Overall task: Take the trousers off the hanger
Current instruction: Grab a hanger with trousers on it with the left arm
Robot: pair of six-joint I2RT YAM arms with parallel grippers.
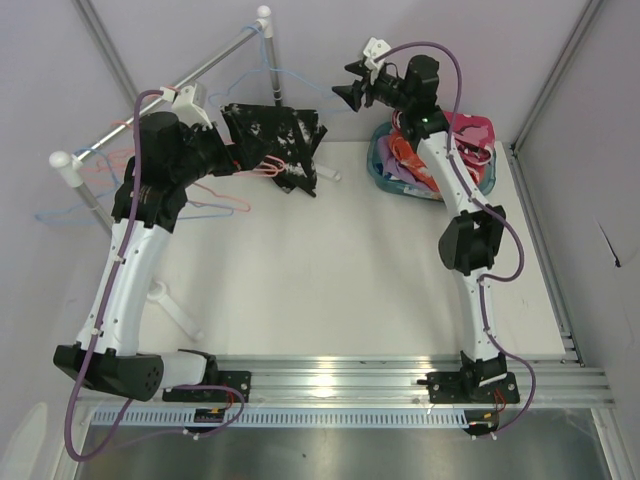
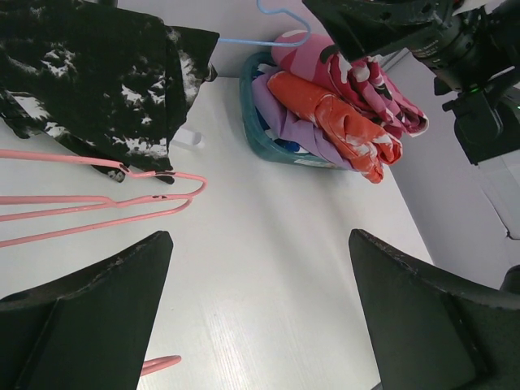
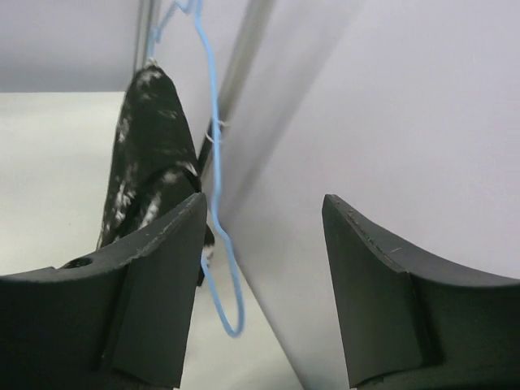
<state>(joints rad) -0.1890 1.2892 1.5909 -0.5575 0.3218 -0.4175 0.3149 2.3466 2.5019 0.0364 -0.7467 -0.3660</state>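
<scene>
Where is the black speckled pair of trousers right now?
In the top view the black pair hangs at back centre, below the rail, left of the teal basket.

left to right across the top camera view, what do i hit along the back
white rail end knob, black white-speckled cloth trousers, right arm's black hand, teal plastic basket
</scene>
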